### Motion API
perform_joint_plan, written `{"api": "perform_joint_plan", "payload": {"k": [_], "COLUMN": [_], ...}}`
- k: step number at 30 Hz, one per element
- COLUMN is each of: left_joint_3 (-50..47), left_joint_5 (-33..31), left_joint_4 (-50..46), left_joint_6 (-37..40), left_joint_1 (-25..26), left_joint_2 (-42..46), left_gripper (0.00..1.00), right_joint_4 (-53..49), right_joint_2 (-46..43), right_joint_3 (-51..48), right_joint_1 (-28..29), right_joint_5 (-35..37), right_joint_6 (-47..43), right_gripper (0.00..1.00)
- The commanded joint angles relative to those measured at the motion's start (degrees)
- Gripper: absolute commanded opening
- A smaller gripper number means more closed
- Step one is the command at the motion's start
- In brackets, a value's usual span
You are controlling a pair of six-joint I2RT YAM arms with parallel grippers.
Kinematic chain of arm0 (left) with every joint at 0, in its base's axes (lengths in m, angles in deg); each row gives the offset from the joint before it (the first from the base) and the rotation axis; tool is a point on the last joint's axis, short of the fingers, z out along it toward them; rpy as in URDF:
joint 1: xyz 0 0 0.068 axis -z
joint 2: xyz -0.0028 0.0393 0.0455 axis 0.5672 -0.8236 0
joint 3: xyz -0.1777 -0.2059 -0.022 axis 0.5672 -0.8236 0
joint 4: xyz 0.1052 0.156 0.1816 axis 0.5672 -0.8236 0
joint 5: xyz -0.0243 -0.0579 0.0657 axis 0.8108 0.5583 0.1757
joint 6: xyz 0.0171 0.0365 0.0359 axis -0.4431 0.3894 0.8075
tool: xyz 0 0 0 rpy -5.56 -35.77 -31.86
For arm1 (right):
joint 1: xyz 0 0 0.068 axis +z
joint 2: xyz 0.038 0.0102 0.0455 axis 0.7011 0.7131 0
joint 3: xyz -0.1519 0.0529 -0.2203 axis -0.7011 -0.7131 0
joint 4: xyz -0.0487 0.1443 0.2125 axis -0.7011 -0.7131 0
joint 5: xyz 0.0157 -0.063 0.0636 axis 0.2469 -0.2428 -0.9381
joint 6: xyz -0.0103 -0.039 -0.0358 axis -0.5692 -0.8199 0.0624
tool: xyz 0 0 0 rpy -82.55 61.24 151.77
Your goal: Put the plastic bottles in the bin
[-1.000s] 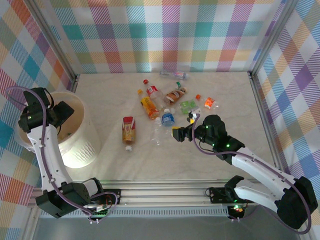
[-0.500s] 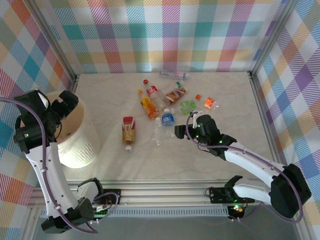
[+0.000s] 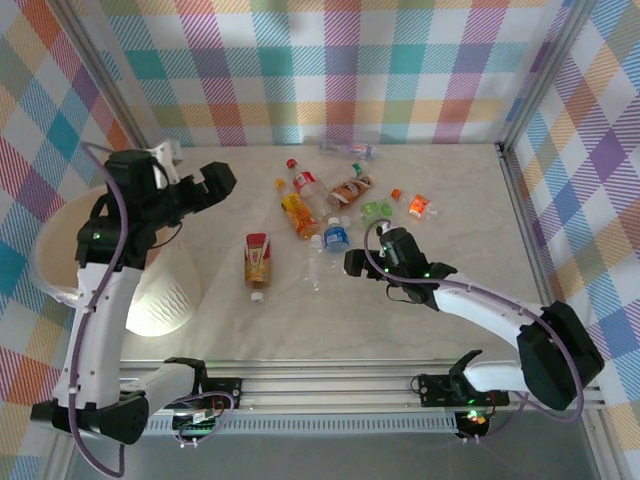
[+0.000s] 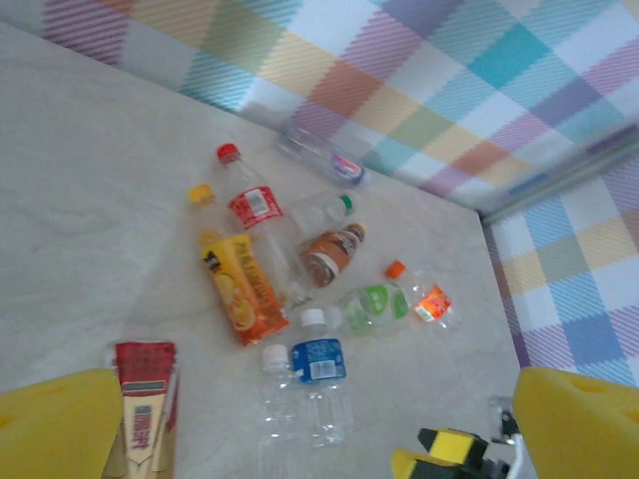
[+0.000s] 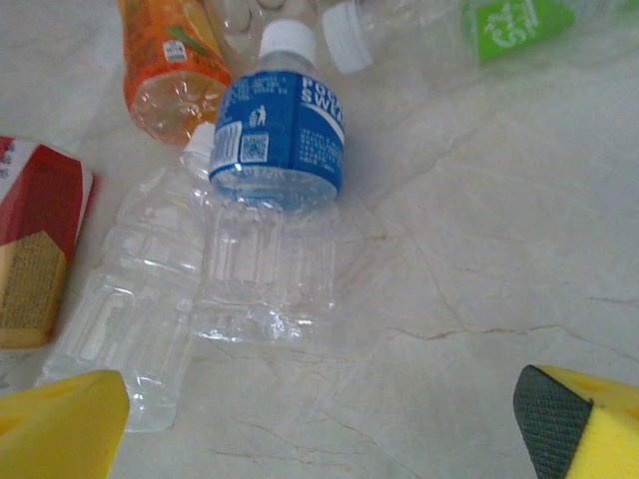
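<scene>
Far left, the bin [image 3: 168, 298] stands at the table's [image 3: 450, 200] near-left corner. The left end effector [image 3: 220, 182] hangs past the bin's far rim above bare table, jaws spread wide, nothing in them. Moving right, a red-labelled bottle [image 3: 257, 260] lies alone. Then come the plastic bottles [image 3: 300, 215], scattered mid-table, well apart from the bin. The right end effector [image 3: 351, 263] is down low, just beside the blue-labelled bottle [image 5: 283, 135], fingers fully parted and empty.

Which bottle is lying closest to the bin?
The red-and-tan labelled bottle, lying alone; the others cluster farther from the bin.
</scene>
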Motion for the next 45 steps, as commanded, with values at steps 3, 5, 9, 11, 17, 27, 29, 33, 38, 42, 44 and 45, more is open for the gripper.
{"api": "perform_joint_plan", "payload": {"k": [3, 5, 9, 11, 17, 27, 29, 33, 38, 42, 44, 45], "left_joint_3": [-2.51, -3.40, -6.33, -8.37, -9.95, -12.43, -12.73, -12.58, -12.14, -11.34, -11.17, -11.33], "left_joint_5": [-3.80, -3.39, -4.31, -4.41, -7.46, -8.88, -8.11, -5.14, -4.72, -5.17, -5.52, -5.72], "left_joint_4": [7.45, 8.46, 11.71, 14.10, 14.28, 13.67, 13.75, 14.53, 15.95, 16.51, 17.12, 17.76], "left_joint_6": [-2.60, -2.91, -2.86, -2.86, -1.11, -0.63, -0.75, -2.02, -2.83, -2.75, -3.03, -3.33], "left_joint_1": [5.59, 6.96, 9.13, 9.67, 9.79, 9.79, 9.79, 9.95, 11.31, 12.90, 13.76, 14.23], "left_joint_2": [-2.48, -3.69, -4.16, -3.68, -2.58, -0.68, -0.87, -2.44, -4.04, -5.30, -5.72, -6.09], "left_gripper": [1.00, 1.00, 1.00, 1.00, 1.00, 1.00, 1.00, 1.00, 1.00, 1.00, 1.00, 1.00], "right_joint_4": [1.84, 2.48, 2.51, 2.24, -0.93, -3.79, -4.87, -4.35, -2.63, -0.14, 0.69, 0.96], "right_joint_2": [4.22, 5.93, 9.94, 12.94, 20.54, 28.05, 29.38, 31.07, 30.11, 26.24, 24.17, 22.81], "right_joint_3": [3.77, 4.51, 6.68, 8.55, 13.88, 19.20, 20.49, 21.13, 19.69, 16.39, 14.72, 13.84], "right_joint_1": [-0.15, -0.03, -0.05, -0.10, 1.17, 1.70, 1.70, 1.71, 1.69, 1.69, 1.63, 1.69], "right_joint_5": [-3.29, -4.10, -5.06, -6.50, -2.23, 2.29, 2.20, 2.23, 1.63, 0.61, 0.07, -0.08], "right_joint_6": [1.46, 1.26, 1.18, 0.60, 1.15, -2.39, -3.39, -4.44, -5.65, -7.44, -8.41, -8.75], "right_gripper": [0.98, 0.97, 0.94, 0.93, 0.87, 0.72, 0.74, 0.77, 0.66, 0.59, 0.56, 0.56]}}
